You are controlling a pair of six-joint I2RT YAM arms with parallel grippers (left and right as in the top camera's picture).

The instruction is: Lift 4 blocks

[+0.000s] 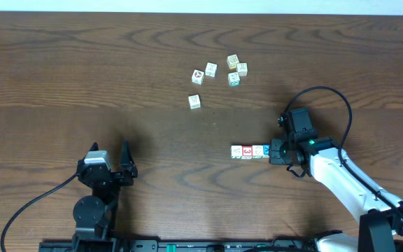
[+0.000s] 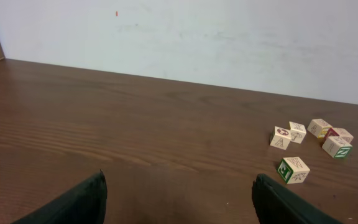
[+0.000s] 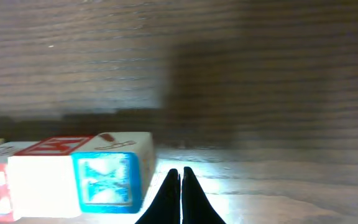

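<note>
The four blocks (image 1: pixel 250 151) lay in one straight row, side touching side, on the right half of the table (image 1: pixel 82 70), a little nearer the robots' edge than the far edge. They were small, square-edged cubes with matte, printed faces. The blue-faced block (image 1: pixel 266 150) closed the row at its right end. In the right wrist view its bright blue side (image 3: pixel 107 186) carried a pale, X-like mark and its top was white with a red smear. The red-topped block (image 1: pixel 247 151) sat second from the left, with a white-faced block on either side of it.

The right gripper (image 1: pixel 277 151) was clenched, its two dark tapered fingers pressed together into a single point (image 3: pixel 180 180) low over the table, just beside the blue face and grasping nothing. Whether that tip touched the block could not be told.

The left gripper (image 1: pixel 110 152) stood released, its black fingers spread wide and empty, near the robots' edge on the left half.

The table was dark brown wood with a long, wavy grain. Six loose cubes (image 1: pixel 210 69), pale cream with faint marks, lay scattered toward the far edge, well apart from the row.
</note>
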